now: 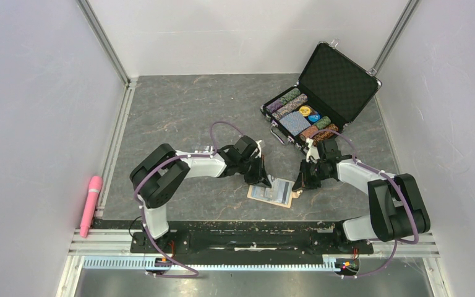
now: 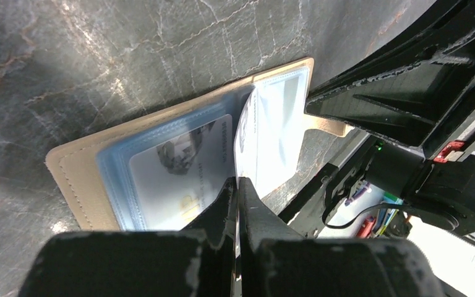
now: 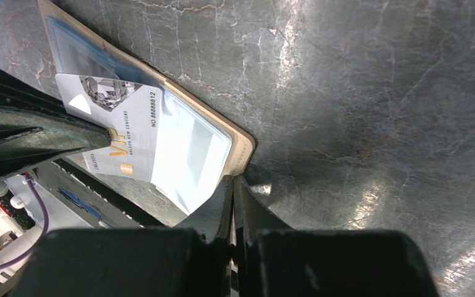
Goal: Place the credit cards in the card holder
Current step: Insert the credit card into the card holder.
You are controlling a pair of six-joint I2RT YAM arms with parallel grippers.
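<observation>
1. While scanning from the near edge outward, noted a black mounting bar (image 1: 247, 238) on aluminium rails (image 1: 253, 250), carrying two arm bases (image 1: 154, 228); beside it at the left, lying along the rail, one pink cylinder (image 1: 91, 204).
2. Found a dark grey marbled table (image 1: 179, 111), boxed in by plain white walls (image 1: 31, 93) on three sides.
3. Located one card holder (image 1: 273, 192) just beyond the bases, between the two grippers, lying open and flat, blue lining upward, long axis running roughly left to right.
4. Saw the left gripper (image 2: 237, 185) pinched tight on one of the credit cards (image 3: 119, 132), held slanted over the holder's lining, gold mark and printed number facing the right wrist camera.
5. Counted three credit cards in all: that one, plus two more lying flat inside clear pockets of the lining.
6. Saw the right gripper (image 3: 234, 185) with fingers drawn together at the holder's right edge; could not tell of any grip on the tan rim.
7. Farthest back, at the right, found one black case (image 1: 340, 77), lid propped open, packed with rows of poker chips (image 1: 289, 99) around a blue-patterned deck (image 1: 295, 122).
</observation>
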